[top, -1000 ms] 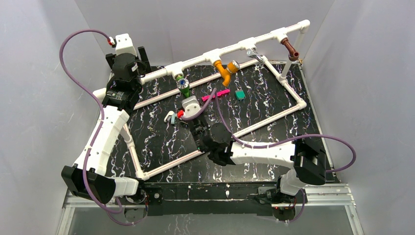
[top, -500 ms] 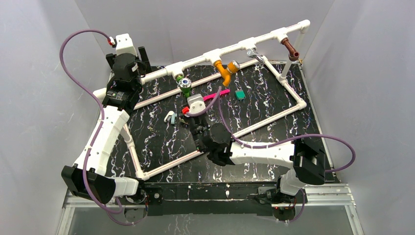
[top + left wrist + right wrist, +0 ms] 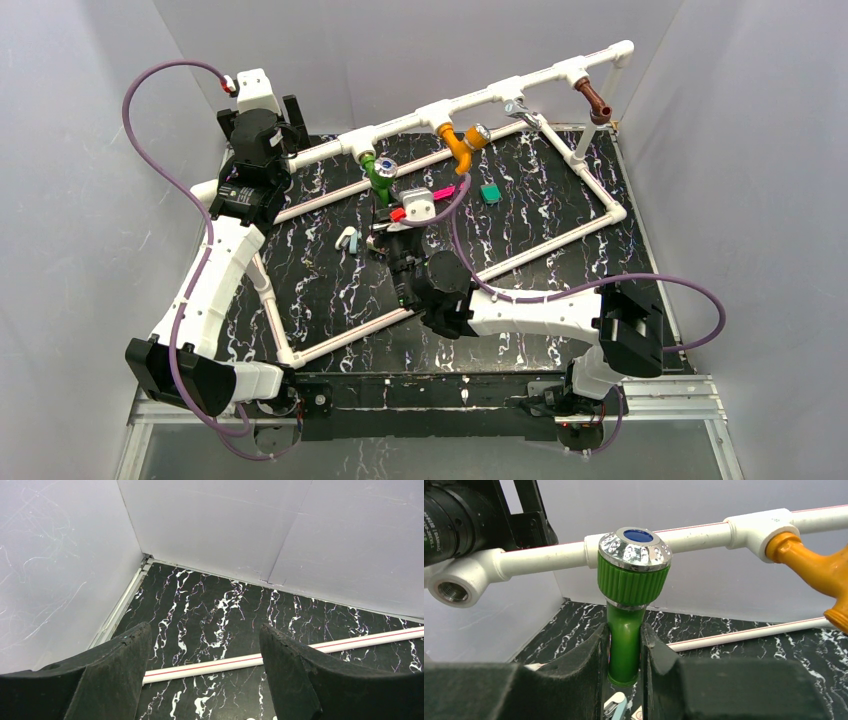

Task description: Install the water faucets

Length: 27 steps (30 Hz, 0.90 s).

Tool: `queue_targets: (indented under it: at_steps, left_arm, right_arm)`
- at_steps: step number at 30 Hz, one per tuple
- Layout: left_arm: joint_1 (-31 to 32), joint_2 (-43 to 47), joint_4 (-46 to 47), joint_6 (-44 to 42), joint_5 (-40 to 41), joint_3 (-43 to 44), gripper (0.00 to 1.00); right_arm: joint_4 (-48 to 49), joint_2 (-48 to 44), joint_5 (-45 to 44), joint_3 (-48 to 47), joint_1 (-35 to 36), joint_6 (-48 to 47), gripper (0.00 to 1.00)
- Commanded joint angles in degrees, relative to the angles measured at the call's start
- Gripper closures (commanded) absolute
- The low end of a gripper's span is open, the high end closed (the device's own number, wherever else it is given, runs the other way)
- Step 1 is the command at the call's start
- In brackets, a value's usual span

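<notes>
A green faucet point(image 3: 379, 172) with a chrome knob hangs at a tee on the raised white pipe point(image 3: 480, 97). In the right wrist view its green spout point(image 3: 624, 647) sits between the fingers of my right gripper point(image 3: 624, 655), which is shut on it. An orange faucet point(image 3: 459, 143) and a brown faucet point(image 3: 595, 101) are mounted further right on the same pipe; the orange one also shows in the right wrist view point(image 3: 811, 567). My left gripper point(image 3: 205, 675) is open and empty at the far left, above a low white pipe point(image 3: 210, 664).
A white pipe frame point(image 3: 560, 238) lies on the black marbled board. A flat pink strip point(image 3: 442, 192), a small green block point(image 3: 490, 192) and a small white-and-teal piece point(image 3: 347, 240) lie inside it. An open threaded pipe end point(image 3: 451, 591) is at the left.
My right gripper has turned the green faucet: its knob has swung from facing down to the right, and the wrist has rolled. The left arm has not moved.
</notes>
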<state>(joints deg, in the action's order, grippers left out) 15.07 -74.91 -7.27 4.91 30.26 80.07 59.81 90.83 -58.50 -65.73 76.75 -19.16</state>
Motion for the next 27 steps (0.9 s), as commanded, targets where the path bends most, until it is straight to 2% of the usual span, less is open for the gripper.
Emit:
queue_targets:
  at_steps: [1, 15, 27]
  left_arm:
    - [1.9, -0.7, -9.7, 0.5, -2.0, -3.4, 0.23]
    - [1.9, -0.8, -9.7, 0.6, -2.2, -3.5, 0.23]
    - [2.1, -0.8, -9.7, 0.8, -2.6, -3.6, 0.23]
  right_arm:
    - [1.8, -0.1, -5.9, -2.7, -1.3, 6.0, 0.99]
    - [-8.1, -2.3, -7.0, -2.5, -1.3, 28.3, 0.99]
    - [-14.5, -3.9, -7.1, -3.1, -1.3, 41.6, 0.99]
